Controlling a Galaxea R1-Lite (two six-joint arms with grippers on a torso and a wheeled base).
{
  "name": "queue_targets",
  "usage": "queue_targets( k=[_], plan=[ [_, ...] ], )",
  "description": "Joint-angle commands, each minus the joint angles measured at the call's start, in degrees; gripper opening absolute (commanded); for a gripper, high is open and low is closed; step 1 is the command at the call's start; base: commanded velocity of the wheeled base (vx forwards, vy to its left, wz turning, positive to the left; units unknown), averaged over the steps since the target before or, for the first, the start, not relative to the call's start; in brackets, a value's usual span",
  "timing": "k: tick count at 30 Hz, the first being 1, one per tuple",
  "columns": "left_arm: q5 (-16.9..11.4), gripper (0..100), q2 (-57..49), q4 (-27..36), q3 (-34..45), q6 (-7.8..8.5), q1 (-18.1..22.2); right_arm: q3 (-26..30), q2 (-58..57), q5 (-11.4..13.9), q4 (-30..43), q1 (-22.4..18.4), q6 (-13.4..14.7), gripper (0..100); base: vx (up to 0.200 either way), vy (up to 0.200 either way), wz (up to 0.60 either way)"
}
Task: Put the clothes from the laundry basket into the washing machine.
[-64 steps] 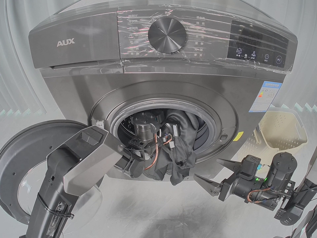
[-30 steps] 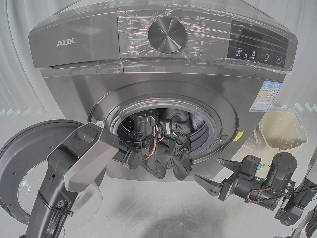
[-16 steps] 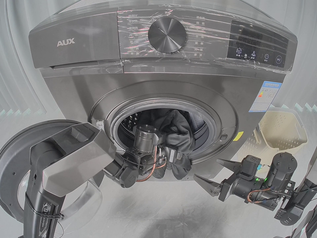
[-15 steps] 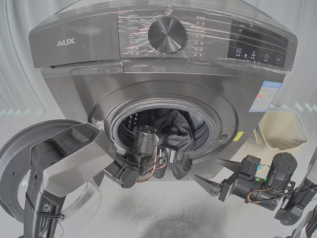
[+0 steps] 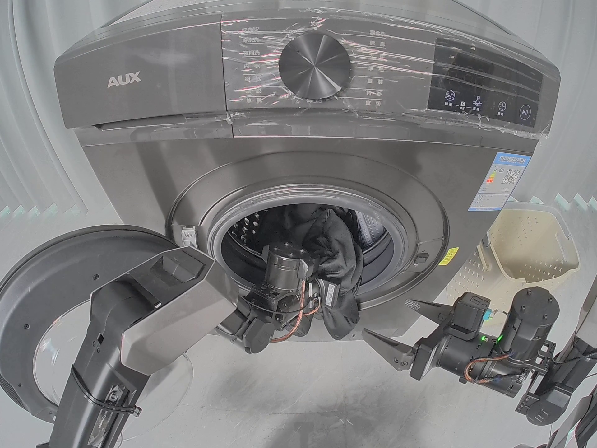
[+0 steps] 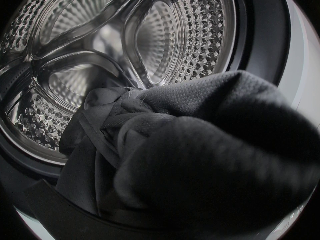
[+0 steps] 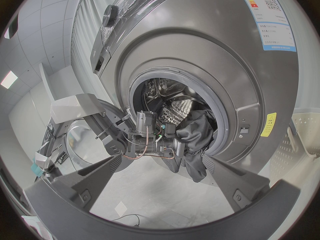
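A dark garment [image 5: 333, 250] lies bunched across the lower right rim of the washing machine [image 5: 298, 157] opening. Part of it is inside the drum [image 6: 156, 44] and a tail hangs down outside the front. My left gripper [image 5: 324, 294] is at the lower lip of the opening, pressed into the garment [image 7: 196, 134]. The cloth [image 6: 200, 150] covers its fingers. My right gripper [image 5: 388, 320] stands open and empty, low and to the right of the opening, level with the machine's bottom edge. The cream laundry basket [image 5: 535, 244] sits on the floor right of the machine.
The round door [image 5: 56, 294] is swung fully open to the left, behind my left arm. Bare grey floor [image 5: 298, 393] lies in front of the machine. The basket [image 7: 300, 144] stands close to the machine's right side.
My left arm has moved down from the middle of the opening to its lower lip. More of the garment is now bunched inside, with a shorter tail hanging out. The right arm has not moved.
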Motion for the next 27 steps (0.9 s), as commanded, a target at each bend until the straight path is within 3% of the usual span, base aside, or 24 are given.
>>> queue_targets(
  k=[1,3,5,7,9,15,19,20,24,25,27],
  plan=[
    [0.24,0,1.45,0.10,-3.45,-0.52,1.18,-0.29,0.07,0.08,-0.03,0.16,0.01,100,0.000,0.000,0.00],
    [0.68,0,1.45,0.10,-4.95,-0.61,1.53,-0.29,0.07,-0.01,-0.03,0.16,0.01,100,0.000,0.000,0.00],
    [4.81,0,1.98,0.10,-11.71,-1.40,3.82,-0.29,0.07,-0.01,-0.03,0.25,0.01,100,0.000,0.000,0.00],
    [5.86,0,2.50,0.19,-14.09,-1.66,4.61,-0.29,0.07,0.08,-0.03,0.34,0.01,100,0.000,0.000,0.00],
    [7.62,0,3.47,0.89,-21.38,-1.92,6.37,-0.37,0.25,-0.01,-0.03,0.43,0.01,100,0.000,0.000,0.00],
    [9.38,0,5.75,2.74,-30.79,-2.63,7.95,-0.29,0.34,-0.01,-0.03,0.95,0.01,100,0.000,0.000,0.00],
    [9.47,0,5.84,2.65,-30.70,-2.89,7.86,-0.37,0.43,-0.01,-0.03,0.95,0.10,100,0.000,0.000,0.00],
    [9.47,100,5.84,2.56,-30.70,-2.89,7.77,-0.37,0.43,-0.01,-0.03,0.95,0.10,100,0.000,0.000,0.00],
    [9.47,100,5.84,2.48,-30.35,-2.89,7.60,-0.29,0.34,-0.01,-0.03,0.95,0.10,100,0.000,0.000,0.00],
    [9.55,100,5.67,2.39,-29.12,-3.77,7.25,-0.29,0.25,-0.01,-0.03,0.86,0.10,100,0.000,0.000,0.00],
    [9.47,100,4.61,2.12,-25.86,-3.95,6.81,-0.29,0.25,-0.01,-0.03,0.86,0.10,100,0.000,0.000,0.00]
  ],
)
